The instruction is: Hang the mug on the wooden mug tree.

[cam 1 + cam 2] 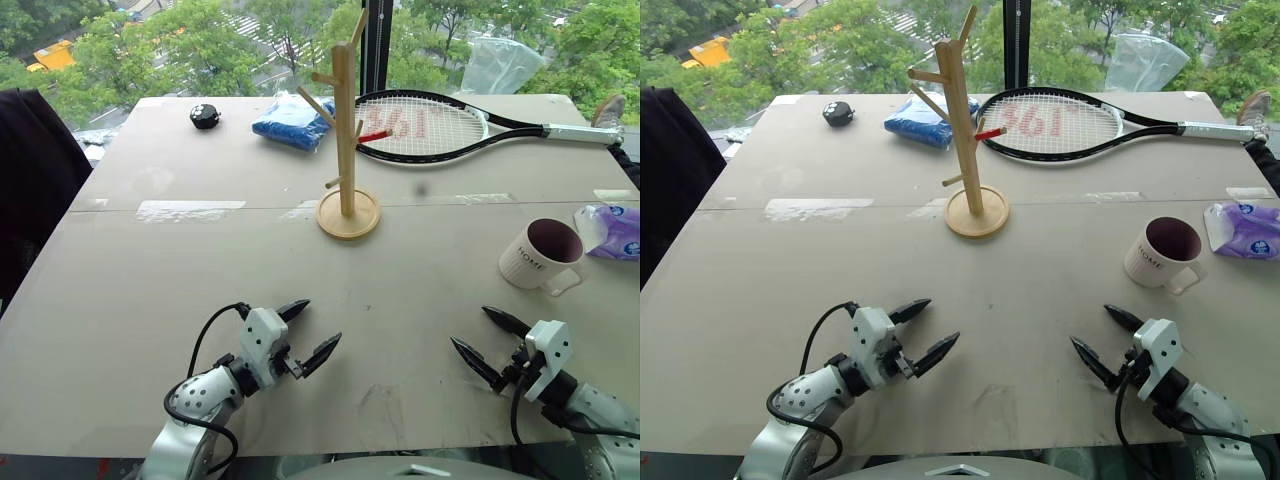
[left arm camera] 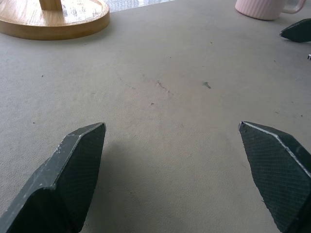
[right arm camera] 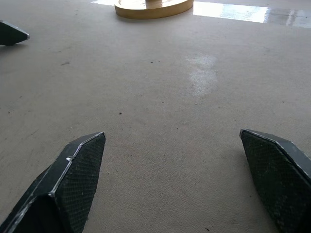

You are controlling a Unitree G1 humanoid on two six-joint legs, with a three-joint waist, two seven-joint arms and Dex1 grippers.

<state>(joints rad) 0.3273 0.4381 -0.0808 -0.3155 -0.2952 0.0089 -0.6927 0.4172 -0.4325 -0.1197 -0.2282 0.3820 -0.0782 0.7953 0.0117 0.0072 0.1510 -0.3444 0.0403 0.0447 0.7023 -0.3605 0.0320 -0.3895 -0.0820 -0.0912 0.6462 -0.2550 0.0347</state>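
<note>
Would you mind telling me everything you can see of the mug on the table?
The mug is small and white, ceramic by its look, with a dark maroon inside and dark "HOME" lettering on its side. Its white loop handle points toward the robot's near right. It stands upright and looks empty, on the table at the robot's right, close to a purple packet though contact is unclear. It stands well clear of the mug tree. Neither gripper touches it; the right gripper hangs open nearer the table's front edge.

The small white mug (image 1: 540, 254) with maroon inside stands upright on the desk's right side, well apart from the tall pale wooden mug tree (image 1: 345, 137), whose pegs are bare.
</note>
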